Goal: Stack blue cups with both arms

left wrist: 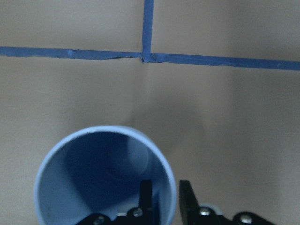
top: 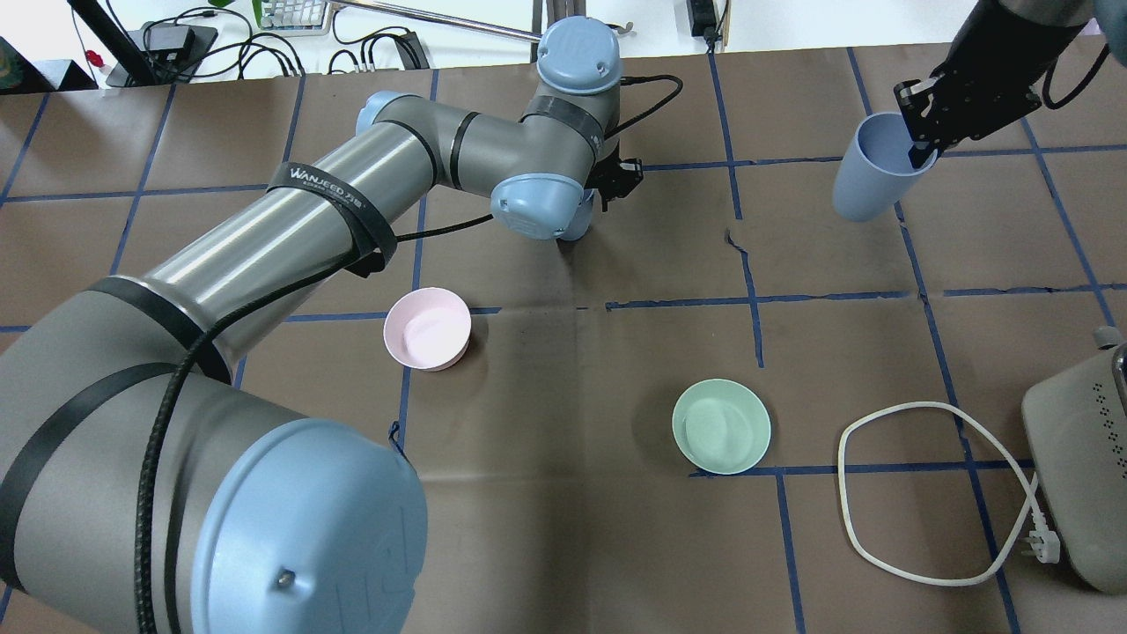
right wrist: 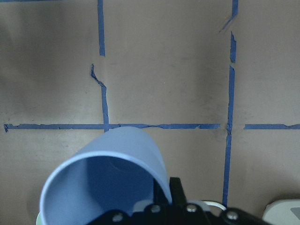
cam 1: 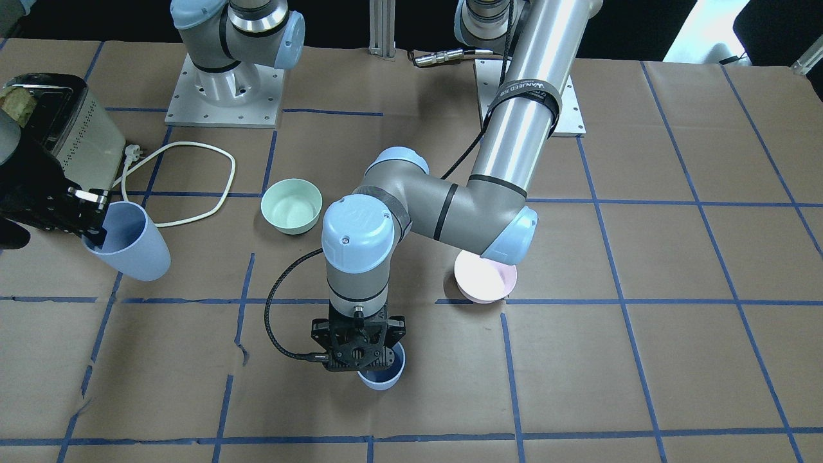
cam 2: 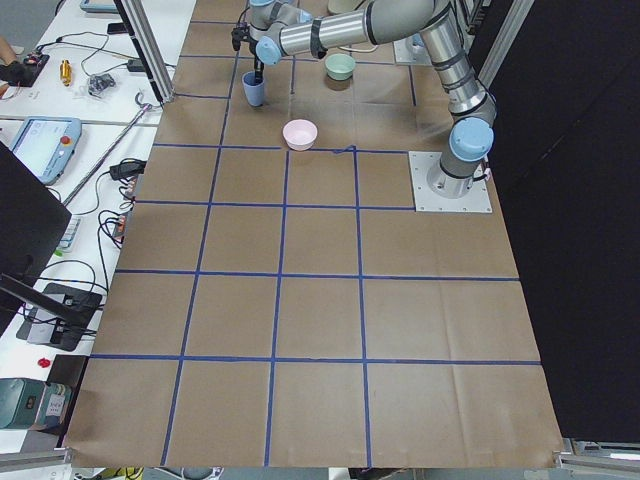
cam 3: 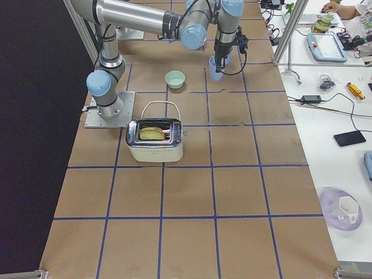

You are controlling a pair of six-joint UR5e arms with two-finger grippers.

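The left gripper (cam 1: 359, 350) points straight down over the standing blue cup (cam 1: 386, 376), which sits upright on the brown paper table (cam 1: 643, 360) near the middle, on the operators' side; the pink bowl (cam 1: 485, 283) lies near it, toward the robot, partly under the left arm's elbow. In the left wrist view its fingers (left wrist: 146, 194) straddle the cup's wall, one inside the mouth and one outside, narrowly parted; whether they press the wall, I cannot tell.

The right gripper (top: 917, 141) pinches the rim of the lifted blue cup (top: 867, 176), one finger down inside the mouth; the cup hangs tilted, clear of the table, base slanting away from the gripper. It is far out on the robot's right, well apart from the standing cup; the toaster (cam 3: 154, 139) and its white cord (cam 1: 193, 186) are on that same side, and the mint-green bowl (cam 1: 291, 206) sits between the two cups, nearer the robot.
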